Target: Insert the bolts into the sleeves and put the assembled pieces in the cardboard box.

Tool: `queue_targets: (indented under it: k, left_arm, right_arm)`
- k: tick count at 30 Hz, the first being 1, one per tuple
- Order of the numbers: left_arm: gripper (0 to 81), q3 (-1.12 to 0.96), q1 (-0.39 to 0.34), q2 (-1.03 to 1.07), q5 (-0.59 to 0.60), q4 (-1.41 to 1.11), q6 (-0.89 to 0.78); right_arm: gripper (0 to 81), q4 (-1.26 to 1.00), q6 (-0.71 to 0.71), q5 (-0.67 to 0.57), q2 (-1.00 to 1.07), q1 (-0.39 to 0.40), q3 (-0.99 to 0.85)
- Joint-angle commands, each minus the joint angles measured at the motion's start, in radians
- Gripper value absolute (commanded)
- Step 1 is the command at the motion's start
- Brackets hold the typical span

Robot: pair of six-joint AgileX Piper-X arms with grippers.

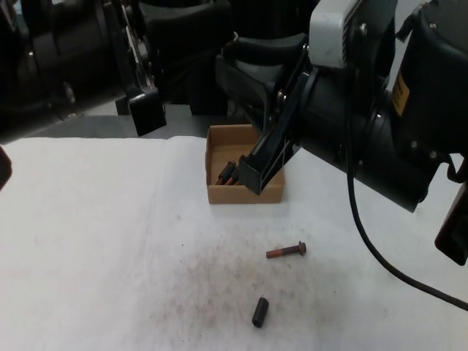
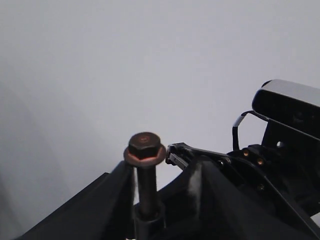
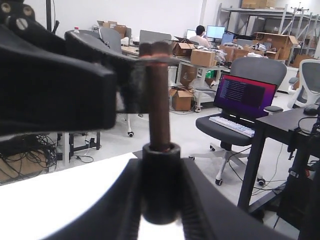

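A bench under a white cloth [image 1: 88, 219] takes up most of the high view, with a brownish stain [image 1: 208, 281] toward its near edge. A bulky black arm [image 1: 380, 124] hangs in from the right of that view. Its lower end shows in front of the right side of the cardboard box [image 1: 219, 194].

The cardboard box stands open toward the back of the cloth. It holds a few dark and rust-coloured pieces [image 1: 227, 175] along its left wall.

In the right wrist view, the right gripper [image 3: 160, 170] pinches a black sleeve [image 3: 161, 195] between its 2 fingers. A rusty bolt [image 3: 159, 100] sits with its shaft partly inside the sleeve's open end, and its head is at the far end, away from the sleeve.

The left gripper [image 2: 160, 170] is right beside the upper part of the rusty bolt, just under the flanged 6-sided head. Whether it is clamping the bolt or has let go cannot be told.

Behind them, in the room, a grey office chair [image 3: 260, 70] carries an open laptop [image 3: 245, 95] on its seat.

On the cloth, nearer than the cardboard box, lies 1 loose bolt [image 1: 286, 251] with its head to the right. Nearer still, and apart from it, lies 1 loose sleeve [image 1: 260, 312].
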Motion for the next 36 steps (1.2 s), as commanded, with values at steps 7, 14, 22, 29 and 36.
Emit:
queue_targets:
  k: [7, 14, 22, 29, 36]
  left_arm:
    - [39.3, -0.004, 0.001, -0.004, 0.008, -0.009, -0.034]
    - [39.3, -0.004, 0.001, -0.004, 0.008, -0.009, -0.053]
    - [39.3, -0.004, 0.001, -0.004, -0.021, -0.009, -0.053]
    - [39.3, -0.005, 0.001, -0.004, -0.200, -0.019, -0.053]
    - [36.8, -0.005, 0.001, -0.004, -0.338, -0.014, -0.053]
  right_arm:
    - [0.8, -0.021, 0.001, 0.001, -0.009, -0.008, -0.011]
    - [0.8, -0.021, 0.001, -0.001, -0.009, -0.019, -0.011]
    - [0.8, -0.065, 0.001, -0.007, -0.011, -0.019, -0.011]
    - [0.8, 0.070, 0.007, 0.027, -0.009, -0.086, -0.011]
    - [0.8, 0.065, 0.153, 0.131, -0.005, -0.135, -0.014]
